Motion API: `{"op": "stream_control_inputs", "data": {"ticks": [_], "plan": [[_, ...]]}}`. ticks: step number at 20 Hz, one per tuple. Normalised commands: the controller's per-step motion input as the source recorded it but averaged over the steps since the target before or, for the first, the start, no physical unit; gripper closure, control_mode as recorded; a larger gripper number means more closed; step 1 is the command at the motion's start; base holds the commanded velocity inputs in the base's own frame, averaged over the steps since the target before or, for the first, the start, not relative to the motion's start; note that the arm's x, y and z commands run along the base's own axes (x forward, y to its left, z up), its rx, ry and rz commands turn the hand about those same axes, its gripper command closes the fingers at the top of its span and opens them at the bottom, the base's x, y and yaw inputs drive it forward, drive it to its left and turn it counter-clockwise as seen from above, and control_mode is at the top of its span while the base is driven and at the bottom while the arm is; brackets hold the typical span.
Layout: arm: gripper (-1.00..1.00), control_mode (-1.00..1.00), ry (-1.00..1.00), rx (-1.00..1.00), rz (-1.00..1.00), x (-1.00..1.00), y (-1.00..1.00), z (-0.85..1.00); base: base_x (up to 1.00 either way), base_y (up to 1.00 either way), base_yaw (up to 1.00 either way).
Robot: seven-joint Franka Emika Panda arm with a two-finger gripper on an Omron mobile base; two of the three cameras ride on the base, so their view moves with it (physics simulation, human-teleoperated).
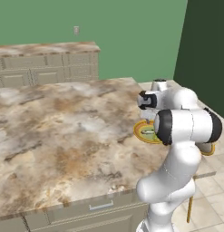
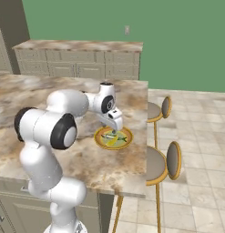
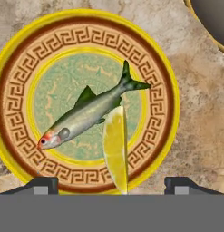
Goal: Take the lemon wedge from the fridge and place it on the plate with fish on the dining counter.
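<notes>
The plate with fish [image 3: 173, 93] is yellow-rimmed with a patterned band, and a silvery fish [image 3: 84, 115] lies across its middle. The lemon wedge [image 3: 115, 147] rests on the plate against the fish's belly, free of the fingers. My gripper [image 3: 111, 185] hangs open just above it, its fingertips [image 3: 41, 183] set wide to either side. In the right base view the gripper [image 2: 115, 129] points down over the plate [image 2: 127, 141] near the right edge of the dining counter [image 2: 41, 100]. The left base view has the plate [image 1: 139, 131] partly behind my arm. The fridge is out of view.
Two round stools with gold frames [image 2: 158, 111] [image 2: 163, 164] stand along the counter's right edge, one also in the left base view [image 1: 208, 148]. A second stone-topped cabinet run [image 1: 45, 47] lines the green back wall. The rim [image 3: 208, 22] of one stool shows near the plate, past the counter's edge.
</notes>
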Motion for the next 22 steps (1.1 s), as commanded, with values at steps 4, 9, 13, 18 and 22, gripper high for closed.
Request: {"op": "stream_control_inputs", "data": {"ticks": [4,9,13,18,22], "plan": [[-1.00,-1.00,-0.10,0.00,0.00,-1.00,0.62,0.16,0.00,0.00,0.00],[-1.00,-1.00,-0.03,-0.07,0.10,-1.00,0.93,-0.15,0.00,0.00,0.00],[-1.00,-1.00,-0.22,-0.09,0.10,-1.00,0.66,-0.15,0.00,0.00,0.00],[-1.00,-1.00,-0.71,-0.15,0.00,-1.00,0.07,0.67,0.00,0.00,0.00],[-1.00,-1.00,-0.79,-0.16,0.00,-1.00,0.03,0.92,0.00,0.00,0.00]]}}
